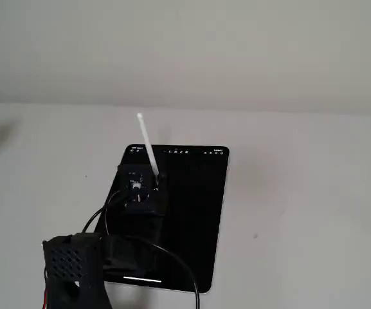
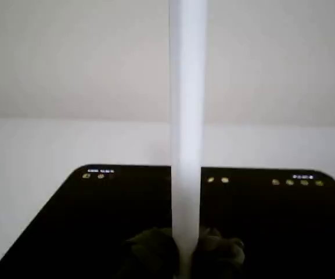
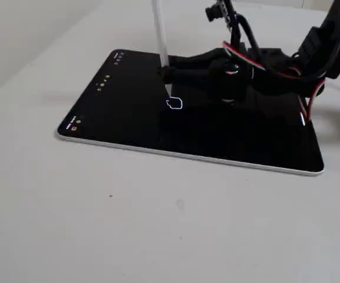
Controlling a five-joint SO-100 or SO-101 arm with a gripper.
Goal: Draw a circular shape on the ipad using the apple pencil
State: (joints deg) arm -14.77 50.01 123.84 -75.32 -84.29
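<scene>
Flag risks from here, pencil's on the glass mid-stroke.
1. The circular shape is small and looks nearly closed; overshoot could add a stray tail.
2. The pincer holds the apple pencil low on its shaft, so it might tilt or slip.
3. Pushing sideways could slide the ipad.

the table is plain white. the ipad lies flat on it, black screen up, silver edge resting directly on the surface in both fixed views.
</scene>
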